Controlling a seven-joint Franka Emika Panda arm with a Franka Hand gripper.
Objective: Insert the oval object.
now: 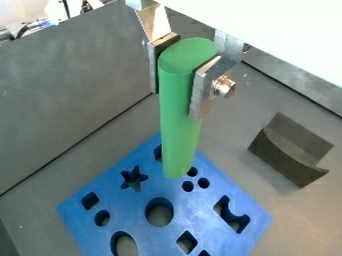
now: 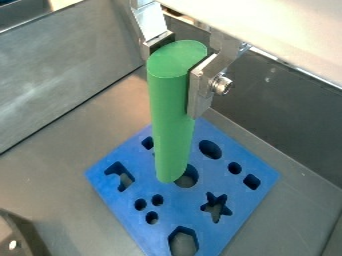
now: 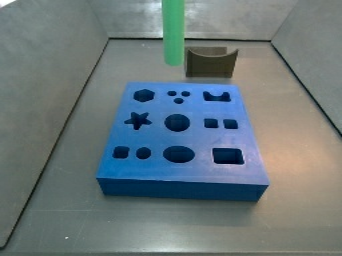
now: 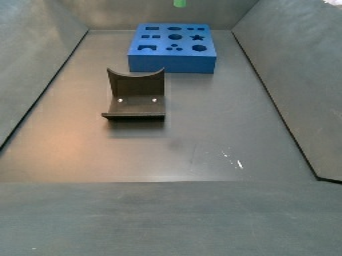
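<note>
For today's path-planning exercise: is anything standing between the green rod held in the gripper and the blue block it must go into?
Nothing visible does. The gripper holds the oval object upright above the blue block. The block's holes lie open in both side views. The dark brown notched block stands apart from the blue block, on the floor.

We see a plain green oval object (image 1: 178, 110) between the gripper (image 1: 187, 52)'s silver fingers (image 1: 210, 88) at frame centre, a bright blue block (image 3: 181, 135) with dark shaped holes, a dark brown notched block (image 4: 135, 95), and grey floor (image 4: 187, 150).
</note>
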